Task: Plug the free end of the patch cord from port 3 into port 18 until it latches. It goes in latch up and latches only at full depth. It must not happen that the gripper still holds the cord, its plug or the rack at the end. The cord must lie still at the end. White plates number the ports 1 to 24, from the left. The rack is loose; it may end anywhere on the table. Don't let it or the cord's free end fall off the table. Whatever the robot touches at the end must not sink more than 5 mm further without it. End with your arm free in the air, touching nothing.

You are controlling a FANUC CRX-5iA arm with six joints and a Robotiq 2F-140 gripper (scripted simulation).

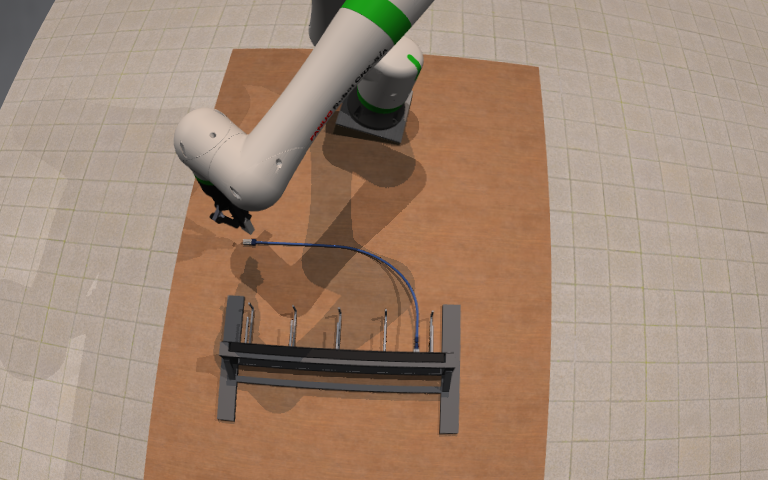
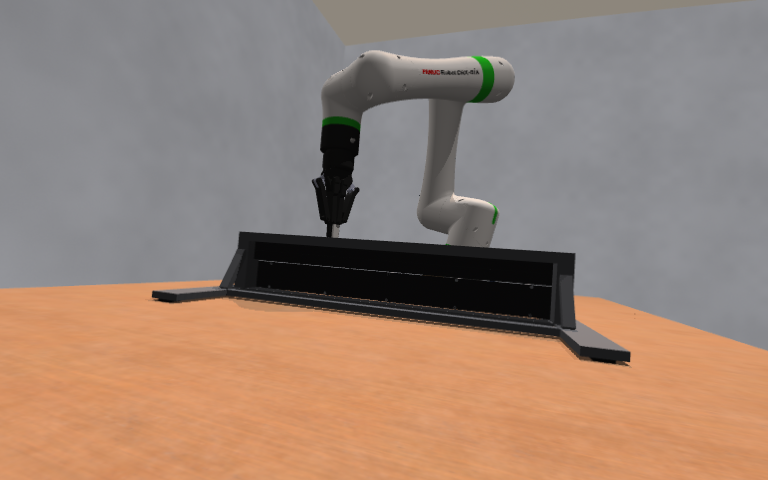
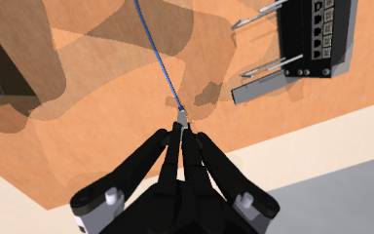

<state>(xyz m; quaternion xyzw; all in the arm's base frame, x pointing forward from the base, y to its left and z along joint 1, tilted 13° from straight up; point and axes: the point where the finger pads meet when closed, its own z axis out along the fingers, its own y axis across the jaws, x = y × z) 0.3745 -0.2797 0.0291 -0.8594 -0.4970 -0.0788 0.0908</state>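
One limp, light cord (image 1: 362,255) ends at my shut, empty gripper (image 3: 182,131); I should pinch its stiff plug (image 3: 182,117).

You see a brown wood-grain counter (image 1: 487,226) filling the middle of the top view, running from upper centre to the bottom edge, with soft overlapping shadows across its left half. Around it, on both sides of the frame, lies a beige tiled floor (image 1: 651,169). In the exterior view, plain grey walls (image 2: 141,141) fill the background, meeting at a corner in the upper middle, under a pale ceiling (image 2: 509,16) at the top right.
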